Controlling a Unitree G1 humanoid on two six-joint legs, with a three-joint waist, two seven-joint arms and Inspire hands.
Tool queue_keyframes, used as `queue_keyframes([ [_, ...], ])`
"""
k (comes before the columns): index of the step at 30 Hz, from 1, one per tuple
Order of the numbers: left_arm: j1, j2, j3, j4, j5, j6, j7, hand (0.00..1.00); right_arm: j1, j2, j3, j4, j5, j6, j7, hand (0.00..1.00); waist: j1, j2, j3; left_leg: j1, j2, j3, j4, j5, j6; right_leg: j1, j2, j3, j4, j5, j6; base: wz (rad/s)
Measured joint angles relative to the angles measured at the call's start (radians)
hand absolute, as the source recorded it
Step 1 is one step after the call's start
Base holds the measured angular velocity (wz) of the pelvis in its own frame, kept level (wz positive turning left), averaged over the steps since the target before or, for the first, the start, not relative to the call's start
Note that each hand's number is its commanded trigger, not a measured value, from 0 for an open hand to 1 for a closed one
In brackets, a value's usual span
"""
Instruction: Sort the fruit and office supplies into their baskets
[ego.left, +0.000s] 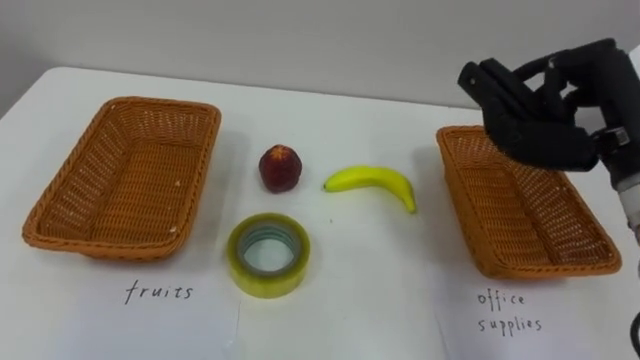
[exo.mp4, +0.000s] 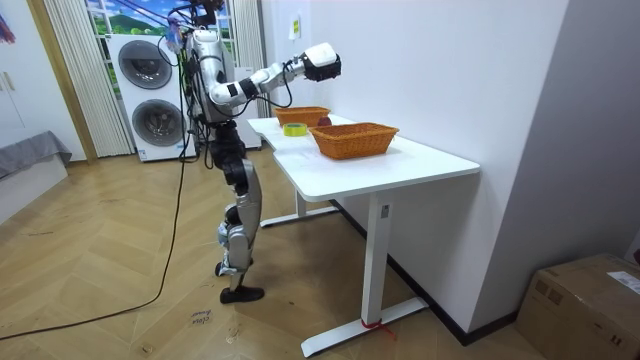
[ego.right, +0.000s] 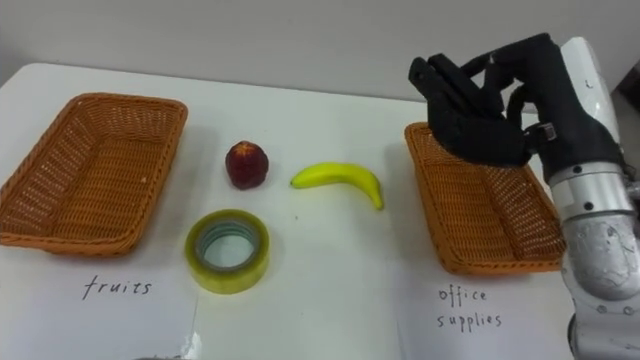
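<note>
Overhead, the right hand (ego.right: 487, 128) holds its black fingers (ego.right: 450, 85) closed, empty, above the rectangular woven wicker basket (ego.right: 485, 225).

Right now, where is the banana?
In the left eye view the banana lies on the white table, just right of the middle, between the red fruit and the office supplies basket, touching neither.

Rough woven wicker baskets (ego.left: 70, 195), glossy tape roll (ego.left: 265, 287), smooth matt table (ego.left: 350, 270).
</note>
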Motion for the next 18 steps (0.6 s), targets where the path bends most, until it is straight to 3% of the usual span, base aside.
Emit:
queue_keyframes([
  [18, -0.002, 0.001, 0.018, 0.000, -0.001, 0.003, -0.004, 0.00, 0.013, -0.001, 0.001, 0.069, -0.004, -0.002, -0.004, 1.00, -0.009, 0.019, -0.0005, 0.003, 0.000, 0.000, -0.001, 0.000, 0.000, 0.000, 0.001, 0.008, 0.000, 0.000, 0.000, -0.01],
])
